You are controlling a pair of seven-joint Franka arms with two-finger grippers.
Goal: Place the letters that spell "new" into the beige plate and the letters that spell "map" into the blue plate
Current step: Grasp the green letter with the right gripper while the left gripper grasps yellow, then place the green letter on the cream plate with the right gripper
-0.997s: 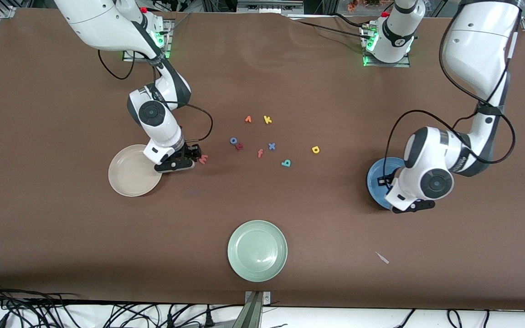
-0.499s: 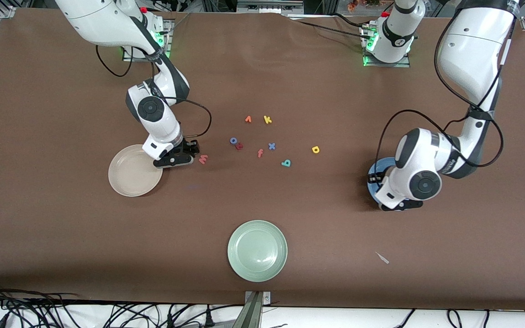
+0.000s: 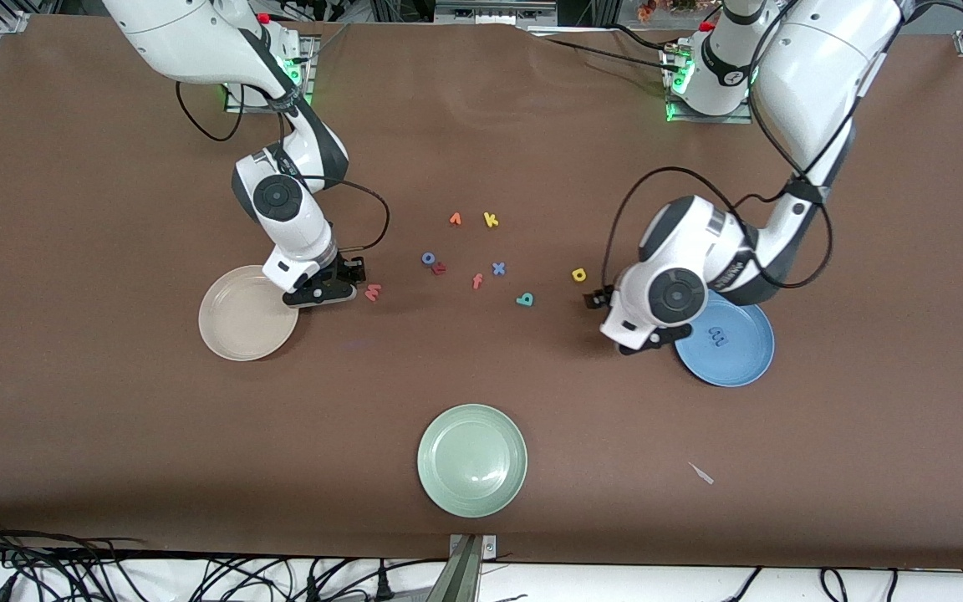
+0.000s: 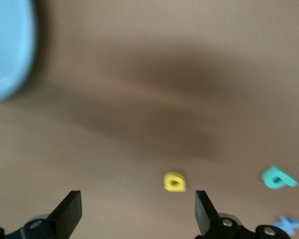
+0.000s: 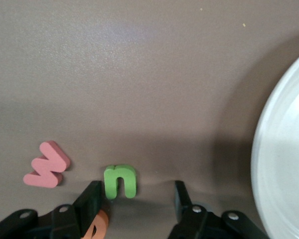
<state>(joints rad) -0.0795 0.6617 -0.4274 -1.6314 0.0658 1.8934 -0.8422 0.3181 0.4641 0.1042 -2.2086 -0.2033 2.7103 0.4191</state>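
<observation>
While the right gripper (image 3: 346, 284) sits low at the table just beside the beige plate (image 3: 235, 330), its fingers (image 5: 92, 199) stand partly apart with the green n (image 5: 120, 181) between them, close to one pad; I cannot tell whether either pad touches it. A bit of orange e (image 5: 100, 222) peeks out by that finger in the right wrist view. The pinkish-red w (image 3: 373, 292) lies flat on the brown table (image 3: 114, 451) just beside the gripper, toward the middle of the table. Nothing lies in the beige plate.

The left gripper (image 3: 592, 298) hangs over bare table between the blue plate (image 3: 741, 359) and the yellow a (image 3: 579, 274), its fingers (image 4: 67, 214) spread wide and holding nothing (the left wrist view is smeared, but the gap is plain). The periwinkle-blue m (image 3: 715, 336) lies in the blue plate. The teal p (image 3: 524, 299) lies on the table, nearer the front camera than the a and toward the right arm's end from it.

The loose letters in the middle are a blue x (image 3: 498, 268), a reddish f (image 3: 476, 281), a yellow k (image 3: 491, 220), an orange v-like letter (image 3: 455, 219), and a blue ring-shaped letter (image 3: 429, 258) touching a small red one (image 3: 440, 268). The pale green plate (image 3: 472, 460) sits nearest the front camera, well apart from everything.
</observation>
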